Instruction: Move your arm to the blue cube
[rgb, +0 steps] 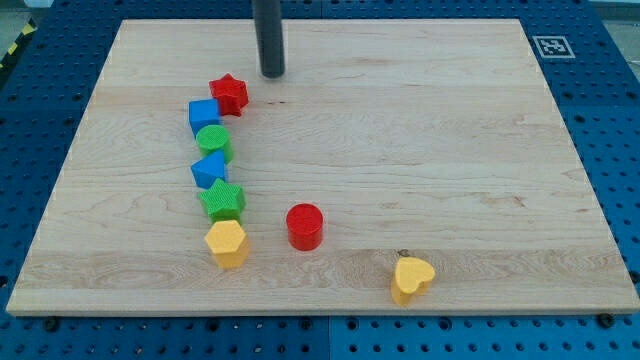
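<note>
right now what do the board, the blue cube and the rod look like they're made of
The pale board looks like unfinished or lightly sealed wood: long grain lines and plank seams show. The blue cube looks like matte plastic, maybe printed: flat even colour, soft edges, no glare. The straight dark rod looks like smooth metal or hard plastic, with a faint sheen down its side; I can't tell which. My tip is right of the red star block.

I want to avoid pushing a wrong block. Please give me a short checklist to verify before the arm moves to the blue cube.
1. Blue cube visible second from the column's top: ok.
2. My tip visible, apart from all blocks: ok.
3. Straight path to the cube clear: not ok; the red star sits between, toward the view's lower left.
4. Cube free of neighbours: not ok; the red star and the green block appear to touch it.
5. Not confused with the second blue block lower down: ok.
</note>
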